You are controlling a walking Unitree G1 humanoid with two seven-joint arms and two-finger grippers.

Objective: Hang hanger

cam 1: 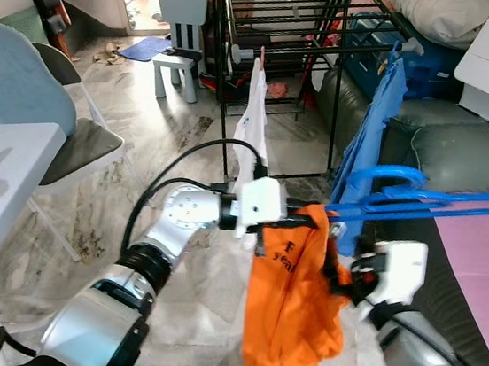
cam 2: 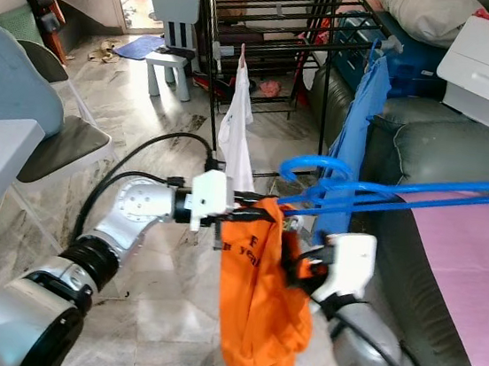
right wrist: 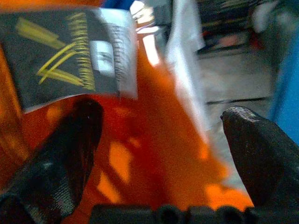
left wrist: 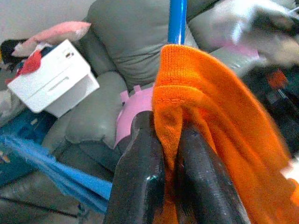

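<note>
1. Orange fabric is the landmark: an orange shirt [cam 1: 294,301] is dangling in mid-air between the two arms, in front of the drying rack [cam 1: 285,36].
2. To the left of the shirt, the left tool [left wrist: 169,154] is pinching the shirt's upper edge, its two black fingers [left wrist: 140,172] pressing together on the cloth.
3. Above the shirt, a blue hanger [cam 1: 404,195] is running through its top, its hook curving over the shirt and its long arms stretching away to the right over the grey sofa [cam 1: 463,147].
4. To the right of the shirt, the right tool [right wrist: 161,140] is sitting close against the fabric with its fingers spread wide, the shirt's black label [right wrist: 70,51] lying just ahead of them.
</note>
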